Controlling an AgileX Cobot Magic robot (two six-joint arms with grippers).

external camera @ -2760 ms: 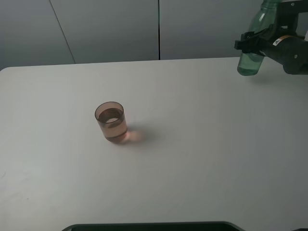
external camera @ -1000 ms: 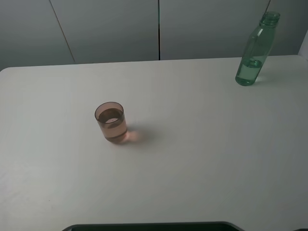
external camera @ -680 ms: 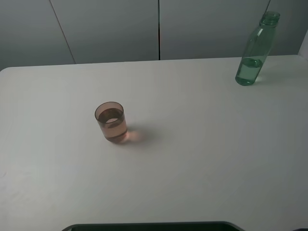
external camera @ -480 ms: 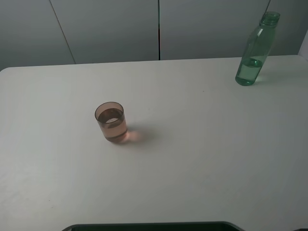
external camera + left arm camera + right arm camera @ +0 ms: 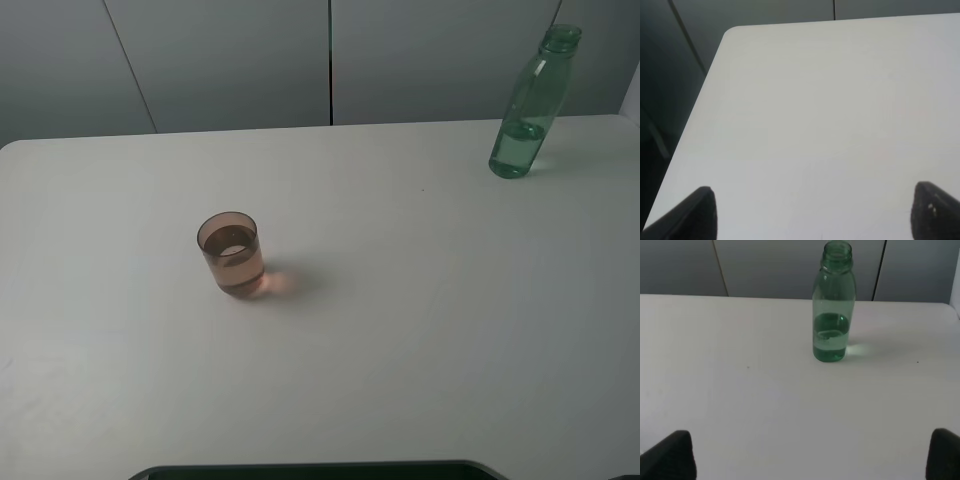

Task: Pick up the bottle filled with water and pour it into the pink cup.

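Right tool (image 5: 810, 452): only the two dark fingertips show, at the lower left and lower right corners of the right wrist view. They stand wide apart and hold nothing. The left tool (image 5: 812, 212) shows the same way in the left wrist view, fingertips in the lower corners, spread wide, with bare tabletop (image 5: 830, 110) between them. Neither tool appears in the exterior high view.

The bottle (image 5: 832, 310) stands upright and uncapped on the tabletop in the upper centre of the right wrist view, well ahead of the right tool and roughly centred between its fingertips. Water fills only its lower part. In the exterior high view the bottle (image 5: 530, 105) is at the upper right of the frame, near the far edge.

The pink cup (image 5: 231, 252) stands upright at left of centre, well apart from the bottle, and holds liquid to a visible level.

Judged step: pouring appears complete, the bottle set down and released. If more water is required, the right tool must advance, close on the bottle body, and carry it over the cup.
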